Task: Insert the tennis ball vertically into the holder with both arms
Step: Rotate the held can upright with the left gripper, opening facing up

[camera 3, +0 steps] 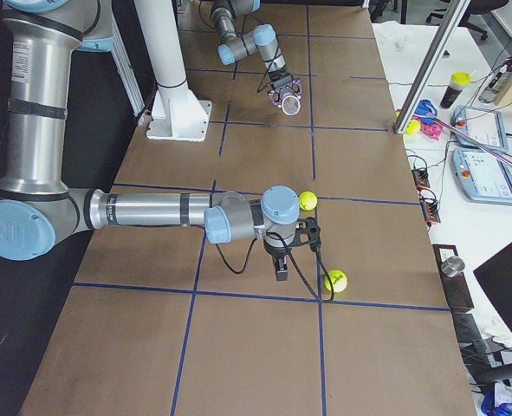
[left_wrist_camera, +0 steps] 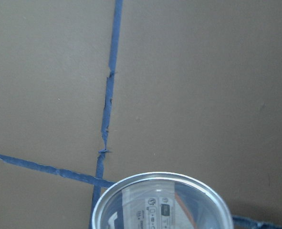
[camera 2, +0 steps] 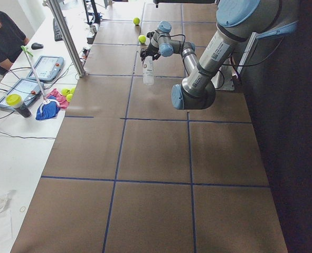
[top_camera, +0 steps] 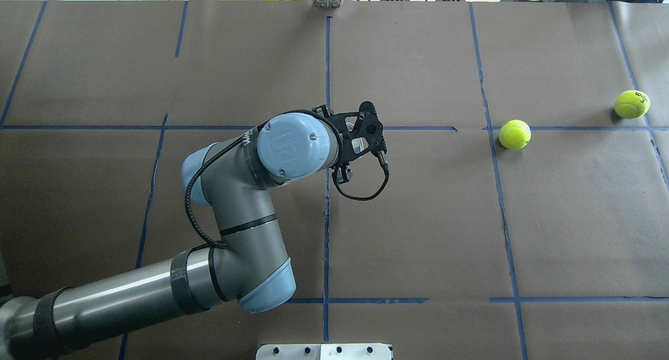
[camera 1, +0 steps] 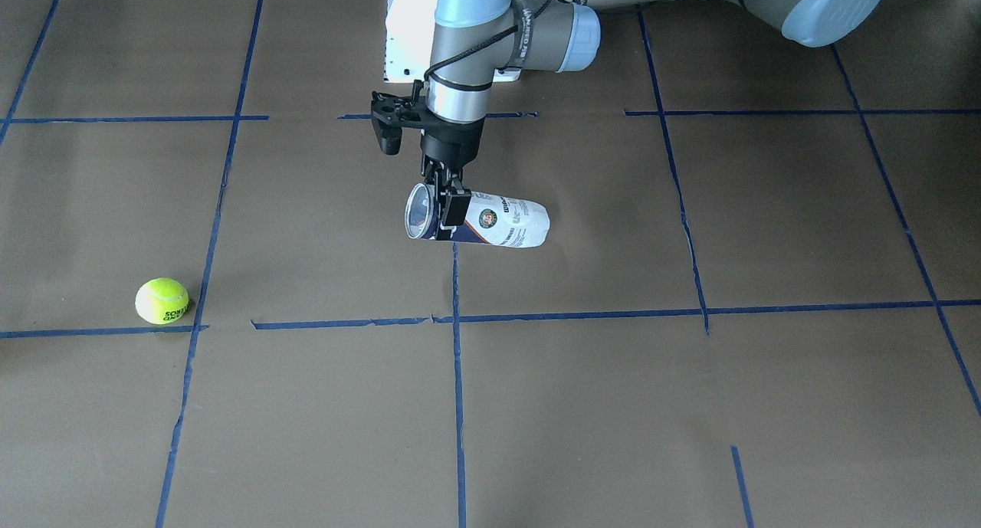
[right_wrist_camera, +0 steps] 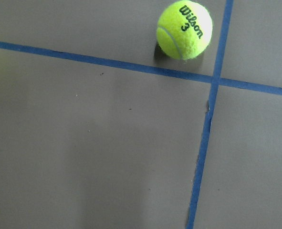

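Closest to the left wrist camera is the can [left_wrist_camera: 162, 204]. Its round metal rim fills the bottom edge, and printed label shows through the clear wall. The left pincer [camera 1: 449, 209] is opening around the can just behind that open mouth. The can lies sideways under the pincer, with its mouth facing the robot's right and its closed end trailing off to the left. The label is white and navy with a round emblem. The can hangs in the air above the brown counter [camera 1: 690, 405]. The left arm [top_camera: 235, 234] reaches in from the robot's side and covers the can from overhead.

The tennis ball [right_wrist_camera: 184, 29] is fuzzy yellow-green, with a pale curved seam and dark "Wilson 3" lettering. It sits on the counter well off to the right of the left pincer, just beside a crossing of blue tape [right_wrist_camera: 210, 124]. The right pincer [camera 3: 281, 264], at the end of the right arm [camera 3: 143, 211], is near this ball, which lies on its outer, far side. Whether that pincer is released or clenched cannot be told. A second ball [top_camera: 515, 134] rests between the two pincers, nearer the right one.
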`<state>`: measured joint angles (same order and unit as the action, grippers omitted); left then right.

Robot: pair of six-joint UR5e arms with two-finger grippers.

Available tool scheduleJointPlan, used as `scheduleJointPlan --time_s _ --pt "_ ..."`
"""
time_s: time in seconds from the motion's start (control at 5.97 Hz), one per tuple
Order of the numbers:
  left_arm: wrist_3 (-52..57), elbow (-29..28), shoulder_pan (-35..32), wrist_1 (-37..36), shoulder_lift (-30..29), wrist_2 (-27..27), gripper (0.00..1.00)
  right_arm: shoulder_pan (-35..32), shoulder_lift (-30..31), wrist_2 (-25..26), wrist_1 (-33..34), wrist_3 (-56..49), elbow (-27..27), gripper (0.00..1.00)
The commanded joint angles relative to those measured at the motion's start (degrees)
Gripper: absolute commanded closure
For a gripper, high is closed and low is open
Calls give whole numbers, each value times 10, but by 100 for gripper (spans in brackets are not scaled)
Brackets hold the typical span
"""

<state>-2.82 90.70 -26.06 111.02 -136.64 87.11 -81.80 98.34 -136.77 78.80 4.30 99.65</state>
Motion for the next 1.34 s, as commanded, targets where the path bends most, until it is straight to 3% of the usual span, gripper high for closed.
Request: scheduleJointPlan --time_s 0.0,0.17,0.33,0.5,1.0,1.17 --pt "-162 13 -7 256 36 -48 29 12 -10 -5 -5 0 2 0" --pt "-180 5 -2 372 54 -108 29 15 -26 -5 -5 1 5 0" --pt "-190 -25 0 460 66 -127 29 22 -51 -5 -5 8 5 0" --pt "-190 -74 12 550 67 -169 29 41 -79 -5 -6 69 5 0" --pt "-186 -149 36 650 67 -220 28 87 -143 19 -35 216 8 0" --pt "-184 -148 35 652 77 -220 28 141 -143 87 -101 308 6 0"
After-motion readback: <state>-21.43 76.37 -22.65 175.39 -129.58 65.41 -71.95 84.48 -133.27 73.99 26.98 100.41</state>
